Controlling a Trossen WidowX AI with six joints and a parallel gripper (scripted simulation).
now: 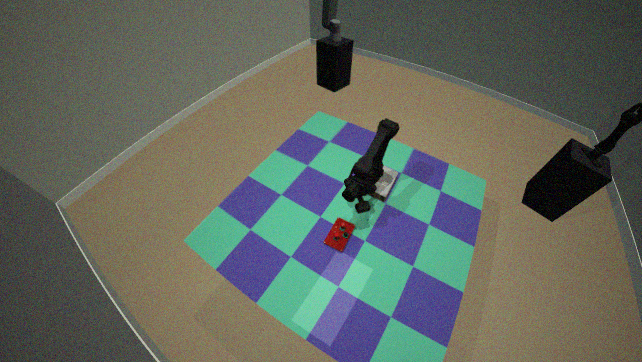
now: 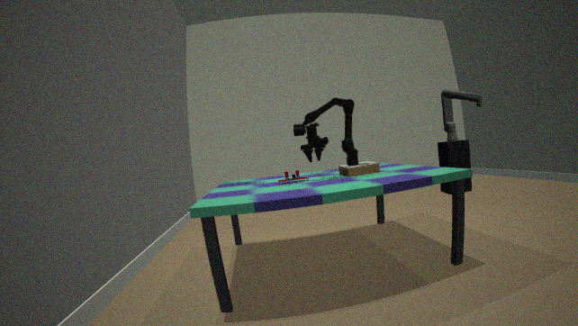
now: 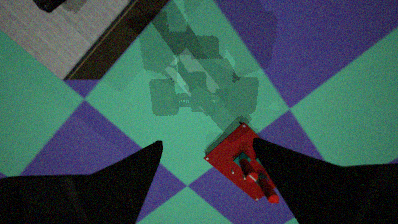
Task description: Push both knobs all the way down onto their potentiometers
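Note:
The red circuit board (image 1: 332, 243) (image 3: 225, 154) stands on the table, low above its top. Two tall red knobs stand upright on it: one knob (image 2: 286, 175) (image 3: 253, 177) and another knob (image 2: 297, 173) (image 3: 273, 198). A short dark part (image 2: 293, 176) sits between them. Both knobs reach about the same height; whether either sits against its potentiometer is too small to tell. My gripper (image 2: 314, 160) (image 3: 208, 143) is open and empty, above the table and clear of the board, on the side toward the arm's base. In the wrist view the right finger hides part of the board.
The arm's base stands on a pale-topped block (image 2: 366, 168) (image 1: 391, 187) behind the gripper. The checkered table (image 2: 288, 201) carries the arm's shadow beside the board. Two black pedestals (image 1: 334, 65) (image 1: 562, 180) with other arms stand off the table.

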